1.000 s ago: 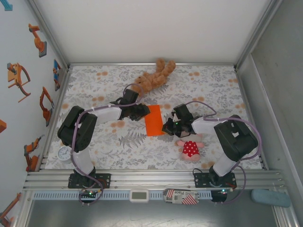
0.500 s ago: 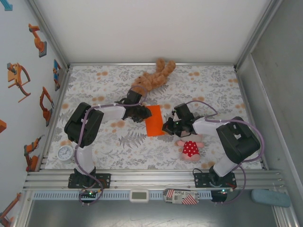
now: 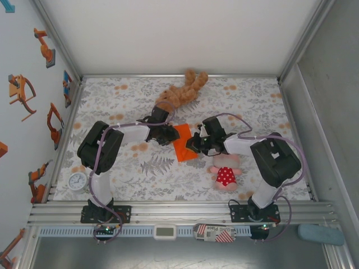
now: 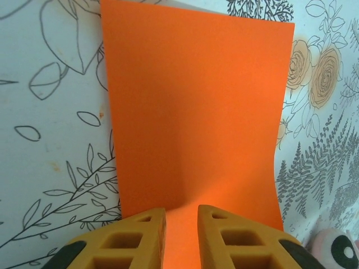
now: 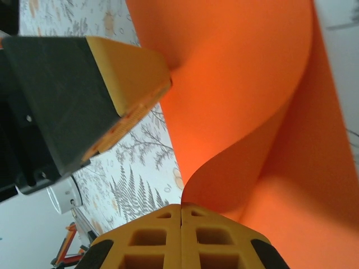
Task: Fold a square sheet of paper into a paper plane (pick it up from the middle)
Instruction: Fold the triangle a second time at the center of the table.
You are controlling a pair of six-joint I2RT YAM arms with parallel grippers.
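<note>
White panels wall in a table (image 3: 252, 101) spread with a cloth printed in grey leaves and pale orange blossoms. At its far middle lies a brown plush bear (image 3: 182, 92), limbs sprawled. Just nearer the arm bases than the bear is the thin, bright orange square sheet of paper (image 3: 183, 147), flanked by the two arms.

The left gripper (image 3: 168, 134) sits below the bear's head, at the sheet's left edge. In the left wrist view (image 4: 181, 216) its yellow fingers (image 4: 140, 230) stand a narrow gap apart, not clenched. The sheet (image 4: 196, 112) runs flat away from them across the cloth, and its near edge rises slightly into the gap. Whether the pads already touch the paper is hard to say. In the right wrist view one of those fingers (image 5: 132, 67) meets the paper at its tip.

The right gripper (image 3: 192, 148) is on the sheet's other side, farther from the bear. Its fingers are pressed together (image 5: 180, 213) and pinch the sheet's edge, from which the paper (image 5: 235, 84) curls up in a smooth wave.

A pink soft doll in a red dotted dress (image 3: 225, 175) lies beyond the sheet from the bear, beside the right arm.
</note>
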